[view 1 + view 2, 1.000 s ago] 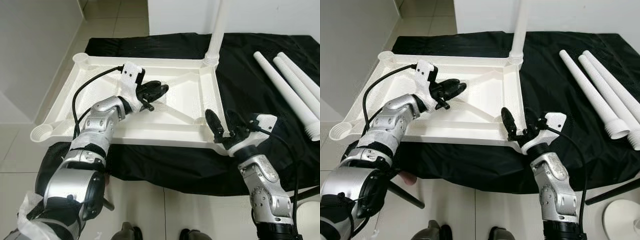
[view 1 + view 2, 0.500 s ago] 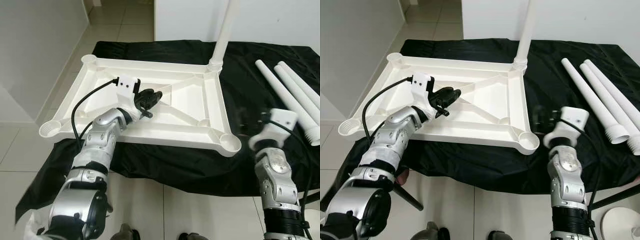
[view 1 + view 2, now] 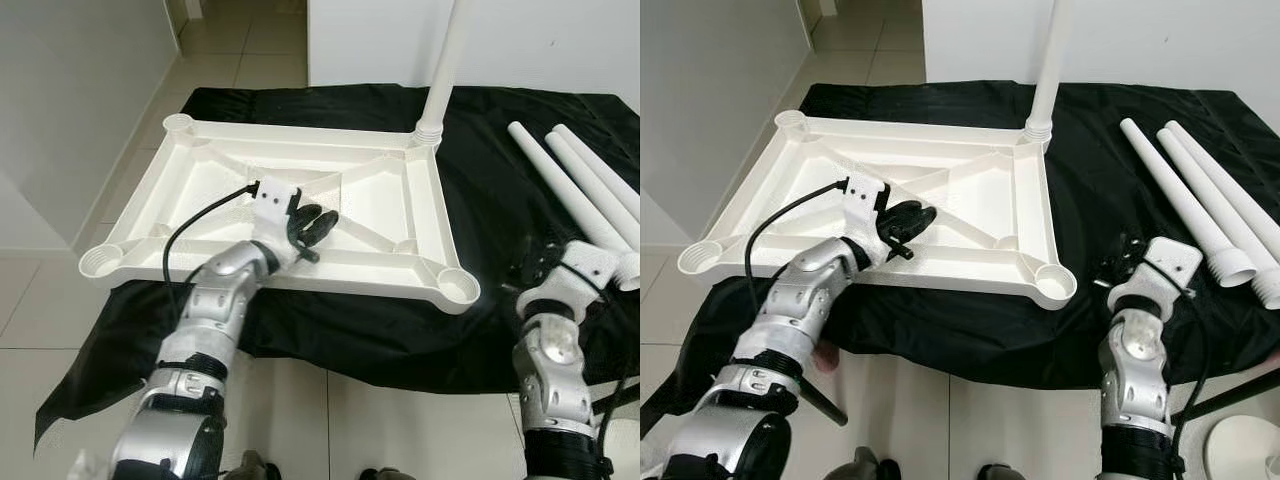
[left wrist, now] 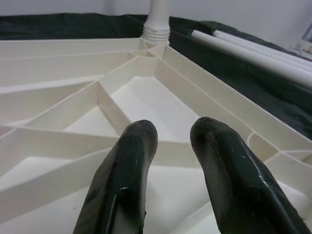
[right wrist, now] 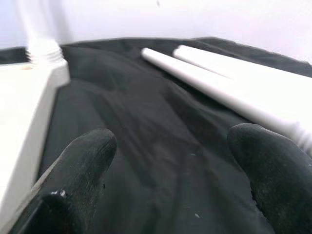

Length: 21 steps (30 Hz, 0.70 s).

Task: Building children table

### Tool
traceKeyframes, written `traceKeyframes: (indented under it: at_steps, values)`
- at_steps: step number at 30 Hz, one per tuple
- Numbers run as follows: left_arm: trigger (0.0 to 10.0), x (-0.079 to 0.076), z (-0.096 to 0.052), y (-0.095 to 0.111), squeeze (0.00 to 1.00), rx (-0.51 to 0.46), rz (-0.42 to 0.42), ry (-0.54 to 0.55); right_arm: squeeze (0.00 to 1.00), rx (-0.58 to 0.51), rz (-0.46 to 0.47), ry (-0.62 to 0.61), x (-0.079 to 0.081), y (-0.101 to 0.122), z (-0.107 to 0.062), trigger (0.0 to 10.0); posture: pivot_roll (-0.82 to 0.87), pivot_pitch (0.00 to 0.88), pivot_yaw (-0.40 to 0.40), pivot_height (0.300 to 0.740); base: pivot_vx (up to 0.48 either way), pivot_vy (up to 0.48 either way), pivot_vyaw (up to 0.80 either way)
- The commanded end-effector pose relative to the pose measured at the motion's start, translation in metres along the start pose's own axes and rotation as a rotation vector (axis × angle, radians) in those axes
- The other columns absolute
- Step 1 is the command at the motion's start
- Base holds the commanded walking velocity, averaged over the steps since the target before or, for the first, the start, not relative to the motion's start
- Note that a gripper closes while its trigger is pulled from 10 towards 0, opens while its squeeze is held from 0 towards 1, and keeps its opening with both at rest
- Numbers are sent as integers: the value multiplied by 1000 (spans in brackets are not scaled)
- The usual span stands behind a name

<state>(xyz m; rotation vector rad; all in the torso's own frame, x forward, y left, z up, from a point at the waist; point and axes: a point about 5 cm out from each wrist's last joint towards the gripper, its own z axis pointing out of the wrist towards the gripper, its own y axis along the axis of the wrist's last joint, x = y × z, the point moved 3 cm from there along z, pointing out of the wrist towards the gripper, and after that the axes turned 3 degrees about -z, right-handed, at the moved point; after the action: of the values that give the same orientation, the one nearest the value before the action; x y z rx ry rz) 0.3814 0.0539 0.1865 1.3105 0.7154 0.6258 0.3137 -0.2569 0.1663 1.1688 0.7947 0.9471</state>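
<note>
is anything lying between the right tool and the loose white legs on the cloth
Nothing visible does. The right tool is open above bare black cloth, and the loose legs lie just beyond it, unobstructed. The tabletop sits off to its other side.

The white plastic tabletop (image 3: pixel 385 215) lies upside down on a black cloth (image 3: pixel 500 200), its ribbed underside facing up; raised ribs run diagonally across the shallow tray from corner to corner; each corner carries a round socket, open at the near right corner (image 3: pixel 457 287), the near left corner (image 3: pixel 98 262) and the far left corner (image 3: pixel 178 123); one white leg (image 3: pixel 443 65) stands upright in the far right socket, threaded at its base; three more loose white legs (image 3: pixel 575 185) lie side by side on the cloth to the right of the tabletop, well apart from it, their threaded ends nearest the camera.
</note>
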Motion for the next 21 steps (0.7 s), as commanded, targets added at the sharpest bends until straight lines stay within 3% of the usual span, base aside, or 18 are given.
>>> traceKeyframes:
  at_steps: [1,9,15,21]
  values:
    - [10000,4,-4,3,0,-27,35,53,0,-38,16,29,7,6,-2,10000,-70,42,41,740,0,0,0]
    - [10000,1,-10,10,0,-106,105,67,0,-63,15,51,8,9,2,10000,-67,59,23,740,0,0,0]
    - [10000,4,-10,17,0,-133,141,111,0,-133,7,118,20,21,3,10000,-62,60,23,740,0,0,0]
    - [10000,10,-12,18,0,-122,186,142,0,-127,-1,148,30,18,0,10000,-56,59,24,740,0,0,0]
